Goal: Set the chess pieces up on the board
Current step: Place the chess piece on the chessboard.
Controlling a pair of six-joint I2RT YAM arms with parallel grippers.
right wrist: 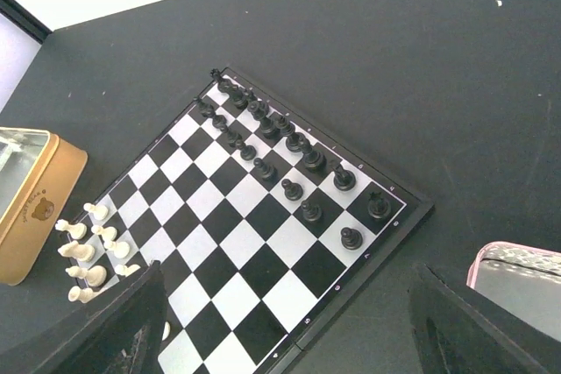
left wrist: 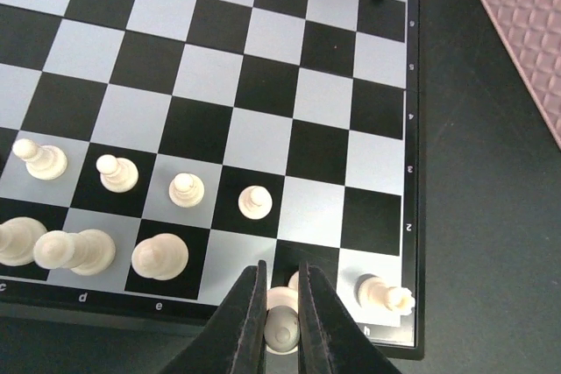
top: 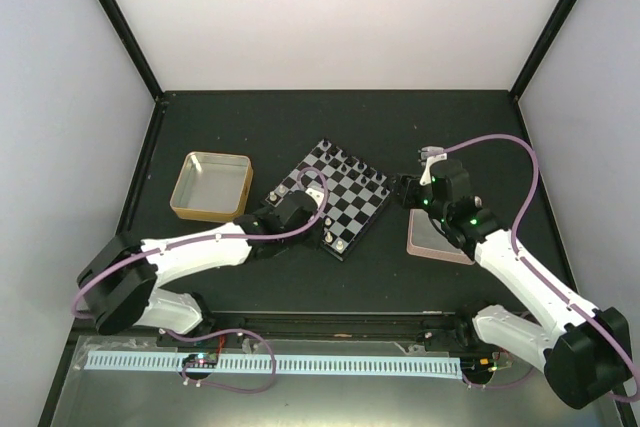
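Left gripper clenched on a cream-white piece at the near edge of the board, right gripper spread wide, holding nothing, near the pink tray, board lying mid-table between tray and tin

Bright, even overhead light; soft short shadows; focus sharp; rear wall blown out.

Board glossy; chess pieces smooth plastic; tin shiny metal; tray embossed; table matt.
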